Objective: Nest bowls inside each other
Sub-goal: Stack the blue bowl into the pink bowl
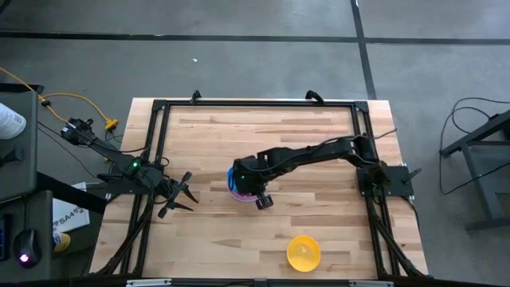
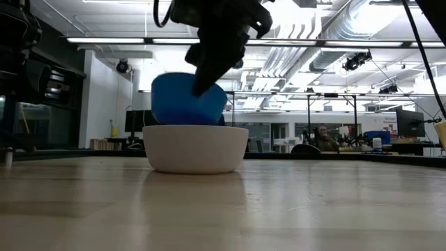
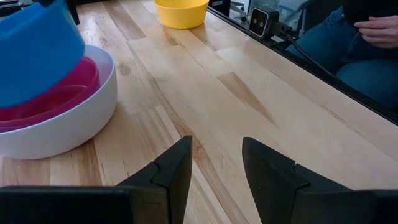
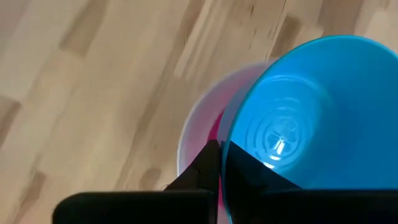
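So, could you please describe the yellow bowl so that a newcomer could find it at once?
On the wooden table, look away from the right gripper holding the blue bowl over the white bowl. The yellow bowl sits alone near the table's edge, untouched.

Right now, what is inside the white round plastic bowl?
Inside the white round plastic bowl sits a red-pink plastic bowl. The right gripper, shut on a blue plastic bowl's rim, holds it tilted above them. Anything beneath the red-pink bowl is covered.

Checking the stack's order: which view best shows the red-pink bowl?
The left wrist view: the red-pink bowl lies inside the white bowl, under the blue bowl. Right wrist shows a sliver; the high view barely shows it; the low view hides it.
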`<state>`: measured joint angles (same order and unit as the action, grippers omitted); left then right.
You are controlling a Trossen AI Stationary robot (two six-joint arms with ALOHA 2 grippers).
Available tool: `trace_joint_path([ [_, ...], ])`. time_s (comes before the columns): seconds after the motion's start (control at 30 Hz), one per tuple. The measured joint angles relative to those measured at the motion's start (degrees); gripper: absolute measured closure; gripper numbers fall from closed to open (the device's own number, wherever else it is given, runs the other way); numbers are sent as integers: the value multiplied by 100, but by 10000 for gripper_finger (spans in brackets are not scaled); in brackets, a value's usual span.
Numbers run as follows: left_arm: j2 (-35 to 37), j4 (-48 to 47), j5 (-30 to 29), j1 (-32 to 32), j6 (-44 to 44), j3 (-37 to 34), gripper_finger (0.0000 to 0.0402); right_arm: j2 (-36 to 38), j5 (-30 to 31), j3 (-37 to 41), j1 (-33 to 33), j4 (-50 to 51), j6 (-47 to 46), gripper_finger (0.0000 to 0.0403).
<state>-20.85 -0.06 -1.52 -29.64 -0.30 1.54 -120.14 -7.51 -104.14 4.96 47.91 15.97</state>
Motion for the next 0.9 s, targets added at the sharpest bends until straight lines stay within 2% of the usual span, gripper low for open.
trace_joint_path([
  [0.2, 1, -2, 0, 0, 1, 0, 261, -83, 18, 4, 6, 77, 40, 399],
  [0.4, 1, -4, 0, 1, 1, 0, 261, -111, 289, 4, 6, 123, 84, 399],
  [0.8, 1, -4, 0, -1, -1, 0, 261, -129, 249, 4, 6, 133, 54, 399],
  [0.9, 1, -4, 0, 1, 1, 0, 261, -129, 66, 4, 4, 147, 18, 399],
])
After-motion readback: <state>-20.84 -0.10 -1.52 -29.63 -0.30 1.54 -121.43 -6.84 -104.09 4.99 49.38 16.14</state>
